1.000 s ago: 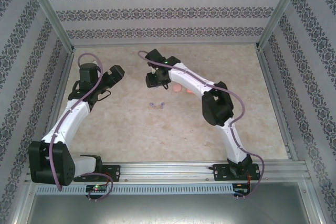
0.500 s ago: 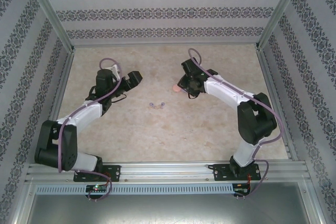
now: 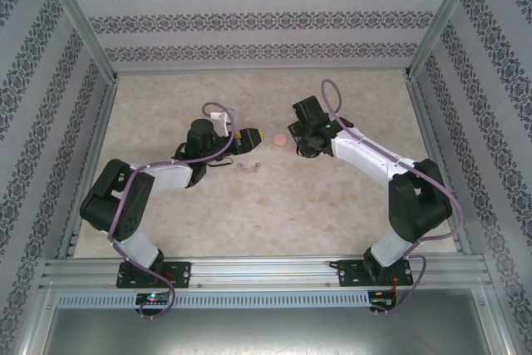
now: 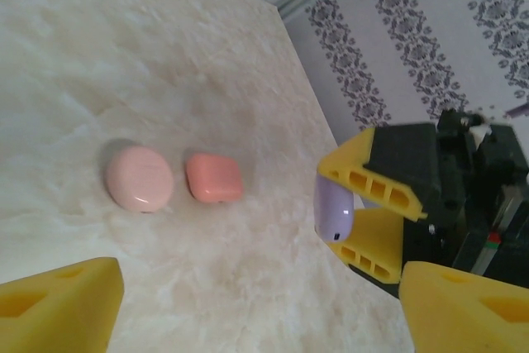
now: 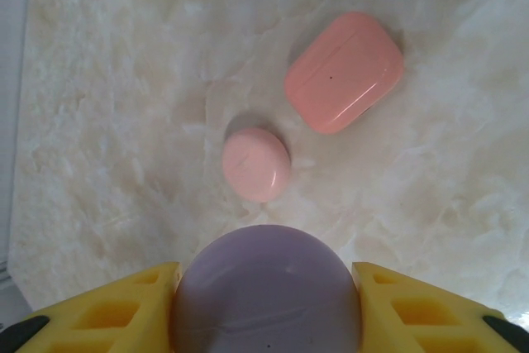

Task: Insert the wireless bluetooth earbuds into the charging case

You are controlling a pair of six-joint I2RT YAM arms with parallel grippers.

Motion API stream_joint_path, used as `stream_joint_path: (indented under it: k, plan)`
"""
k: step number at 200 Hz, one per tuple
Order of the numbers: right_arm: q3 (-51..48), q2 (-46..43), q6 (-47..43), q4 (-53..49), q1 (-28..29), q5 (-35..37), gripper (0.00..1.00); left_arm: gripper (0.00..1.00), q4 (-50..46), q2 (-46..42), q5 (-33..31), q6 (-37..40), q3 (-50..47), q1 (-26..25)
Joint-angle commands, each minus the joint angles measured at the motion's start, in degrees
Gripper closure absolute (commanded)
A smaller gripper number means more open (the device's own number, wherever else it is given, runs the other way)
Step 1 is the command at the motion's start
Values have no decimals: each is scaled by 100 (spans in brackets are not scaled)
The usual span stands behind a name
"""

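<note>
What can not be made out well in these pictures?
Earbuds, top view: too small to show fine detail.
Purple case, right wrist view: lower part cut off by the frame edge, sides hidden by the right gripper.
Left gripper, left wrist view: fingers cut off below.

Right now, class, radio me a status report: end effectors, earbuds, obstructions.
Left end effector open, empty. Right end effector shut on lavender case. Earbuds loose on table. Pink case, coral case nearby, not blocking.
</note>
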Motion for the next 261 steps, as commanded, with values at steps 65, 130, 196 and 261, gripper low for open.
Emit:
stream_joint_path:
  k: [65, 130, 196, 261]
  plan:
    - [-44, 24, 483, 462, 74, -255, 69, 31, 1329, 928, -380, -308, 451, -668]
    - [-75, -11, 463, 510, 82, -293, 70, 37, 1590, 1424, -408, -466, 909, -879]
    - [-138, -49, 419, 588, 65, -373, 70, 45, 1719, 1759, -409, -583, 1273, -997]
    - [-198, -77, 401, 670, 48, -407, 71, 62, 1739, 1922, -411, -616, 1434, -1033]
